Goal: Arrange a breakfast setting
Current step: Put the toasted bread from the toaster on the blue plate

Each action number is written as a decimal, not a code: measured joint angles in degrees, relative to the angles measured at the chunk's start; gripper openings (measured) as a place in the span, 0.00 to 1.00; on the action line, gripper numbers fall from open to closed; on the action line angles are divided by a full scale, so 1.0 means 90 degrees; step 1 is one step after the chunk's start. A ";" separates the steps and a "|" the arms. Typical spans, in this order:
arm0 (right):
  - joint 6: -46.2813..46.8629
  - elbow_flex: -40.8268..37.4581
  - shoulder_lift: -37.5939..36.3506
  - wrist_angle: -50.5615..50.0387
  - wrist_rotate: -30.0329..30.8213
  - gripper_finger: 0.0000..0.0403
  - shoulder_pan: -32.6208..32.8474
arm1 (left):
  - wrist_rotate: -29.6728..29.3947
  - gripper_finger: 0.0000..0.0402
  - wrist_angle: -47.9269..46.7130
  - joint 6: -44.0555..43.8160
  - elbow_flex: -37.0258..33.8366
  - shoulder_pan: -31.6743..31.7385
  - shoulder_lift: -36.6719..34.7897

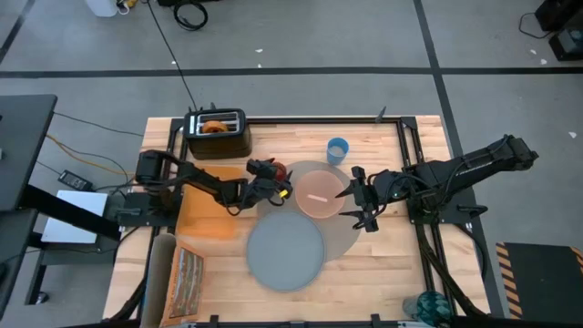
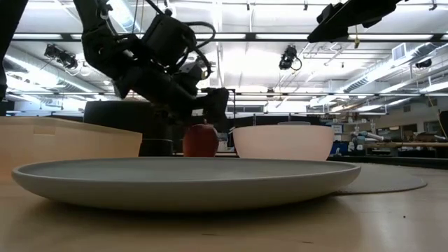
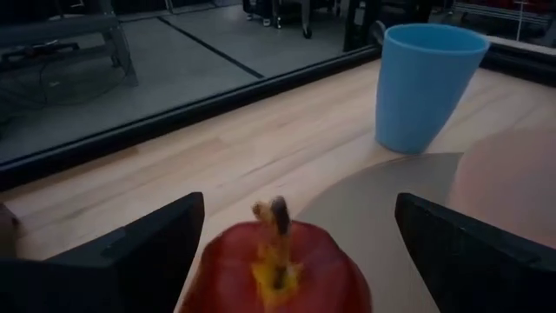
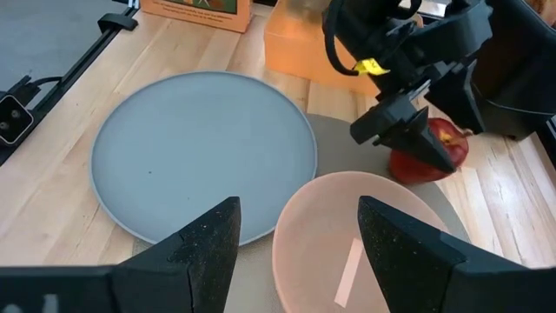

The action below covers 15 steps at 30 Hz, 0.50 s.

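Note:
A red apple (image 3: 278, 274) stands stem up on the table at the round grey-tan mat's (image 1: 351, 228) far left rim. My left gripper (image 1: 273, 178) is open just over it, one finger on each side, and I see no touch. The pink bowl (image 1: 319, 191) sits on the mat with a pale streak on its bottom. The grey plate (image 1: 285, 252) overlaps the mat's near edge. My right gripper (image 1: 351, 196) hovers open above the bowl's right side. The blue cup (image 1: 338, 150) stands behind the bowl. The bagel (image 1: 214, 128) sticks out of the toaster's slot.
The black toaster (image 1: 217, 134) stands at the far left corner. An orange bin stands under my left arm, and a flat box (image 1: 187, 278) sits at the near left. Bare wood lies to the right of the mat.

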 joint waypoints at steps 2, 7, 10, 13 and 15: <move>0.0000 0.0000 0.0000 0.0002 0.0000 0.60 -0.0002 | 0.0001 0.96 -0.0001 0.0004 0.0002 0.0002 -0.0029; 0.0000 0.0000 0.0000 -0.0001 -0.0001 0.60 0.0001 | -0.0004 0.96 0.0120 0.0142 0.0002 0.0002 -0.0178; 0.0002 0.0000 0.0000 -0.0019 0.0000 0.60 0.0001 | 0.0045 0.96 -0.0028 0.0287 0.0040 0.0014 -0.0538; 0.0002 0.0000 0.0000 -0.0057 0.0000 0.60 -0.0001 | 0.0204 0.96 -0.0304 0.0599 0.0072 0.0050 -0.1086; 0.0002 0.0000 0.0000 -0.0072 -0.0001 0.60 0.0000 | 0.0489 0.96 -0.0676 0.0731 0.0080 0.0156 -0.1558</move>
